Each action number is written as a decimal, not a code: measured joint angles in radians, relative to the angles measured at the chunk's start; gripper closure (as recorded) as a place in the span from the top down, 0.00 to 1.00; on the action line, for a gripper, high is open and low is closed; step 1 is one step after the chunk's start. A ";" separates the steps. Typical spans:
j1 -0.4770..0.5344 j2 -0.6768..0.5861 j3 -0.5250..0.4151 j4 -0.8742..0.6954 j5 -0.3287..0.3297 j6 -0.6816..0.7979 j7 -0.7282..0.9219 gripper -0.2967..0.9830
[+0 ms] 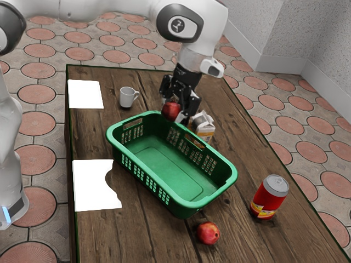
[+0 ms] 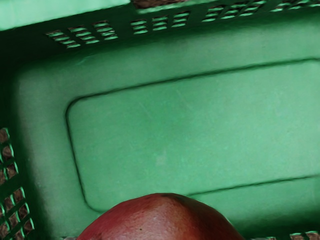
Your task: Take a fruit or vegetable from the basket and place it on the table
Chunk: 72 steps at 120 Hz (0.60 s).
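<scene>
Taking the exterior view as a clock dial, we have one white sheet (image 1: 86,94) out at ten o'clock and a second white sheet (image 1: 90,186), with a curved notch, at eight, both flat on the table (image 1: 142,224). The pale mug (image 1: 126,98) stands at ten too, nearer the middle. Across the centre and toward six lies the green basket (image 1: 170,167). Just off centre toward twelve, our gripper (image 1: 177,112) has its jaws closed around a red fruit (image 1: 170,110), pinching it above the basket's far rim; in the wrist view the fruit sits close under our hand, against the basket's green floor. By three stands a white and orange carton (image 1: 204,127), its foot hidden behind the rim, so we can't say whether it touches the basket. Another red fruit (image 1: 208,233) rests on the table between five and six, and the red can (image 1: 269,198) is upright at four.
</scene>
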 joint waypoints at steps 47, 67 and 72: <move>0.006 0.028 0.229 0.557 0.282 -0.341 -0.066 0.55; 0.005 0.033 0.312 0.372 0.360 -0.080 -0.068 0.54; -0.006 0.032 0.338 0.295 0.369 0.021 -0.067 0.54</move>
